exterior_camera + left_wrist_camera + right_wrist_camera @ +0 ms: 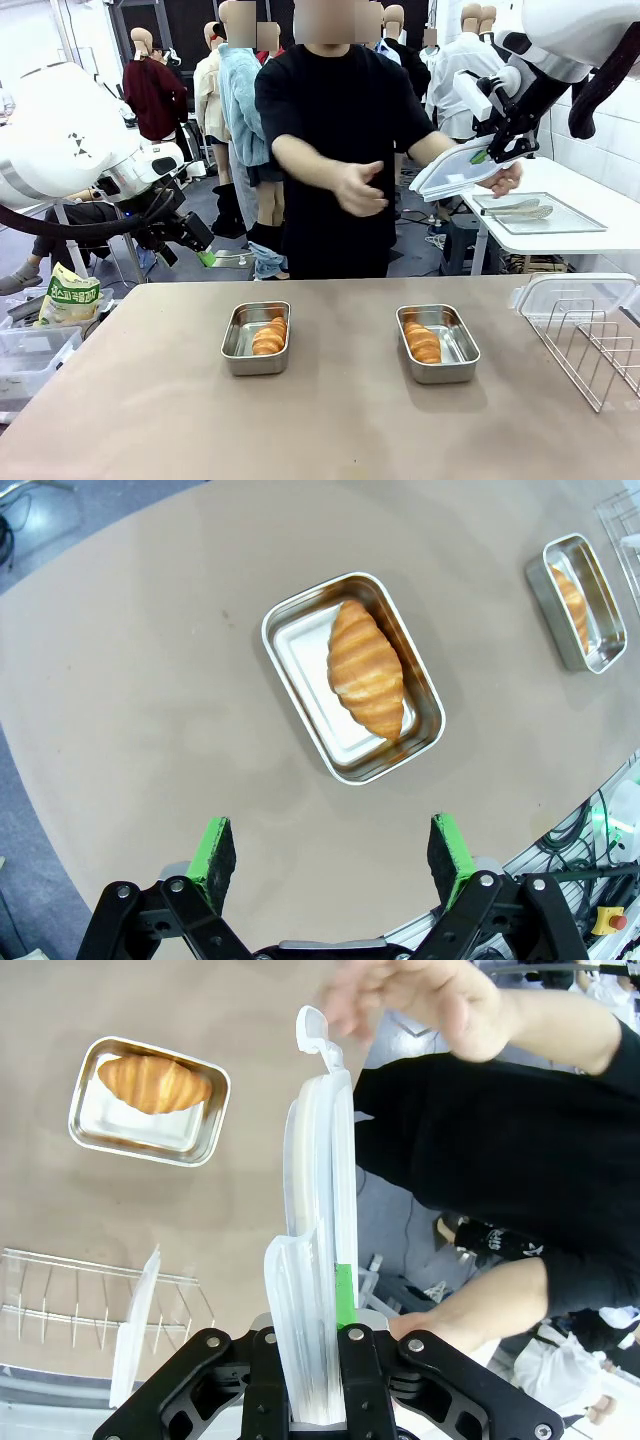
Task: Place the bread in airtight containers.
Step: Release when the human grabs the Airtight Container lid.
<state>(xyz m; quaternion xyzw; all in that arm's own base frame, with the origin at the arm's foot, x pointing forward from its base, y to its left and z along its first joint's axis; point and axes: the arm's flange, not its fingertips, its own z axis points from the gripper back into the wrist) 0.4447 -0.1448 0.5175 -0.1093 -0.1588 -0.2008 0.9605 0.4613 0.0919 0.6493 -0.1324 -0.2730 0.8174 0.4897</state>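
Nearest on the tan table (pixel 330 425), got two shiny steel pans side by side, well apart; left pan (pixel 232 345) with a croissant (pixel 269 336) lying in it, right pan (pixel 462 352) with the other croissant (pixel 423 342) inside, both uncovered; over at the table's right edge, a wire rack (pixel 590 350) with a clear lid (pixel 575 288) standing in it; up above the left side, left gripper (pixel 330 832) spread wide, nothing between the green pads (pixel 214 842), looking straight down on the left pan; farther back and higher, right gripper (pixel 490 150) clamped tight on the edge of a second white-rimmed lid (pixel 450 170), holding it tilted in the air past the far table edge; behind that, a person in black, one hand (pixel 505 180) right at the lid's far end, can't tell if touching, other hand (pixel 360 188) open in front of the body.
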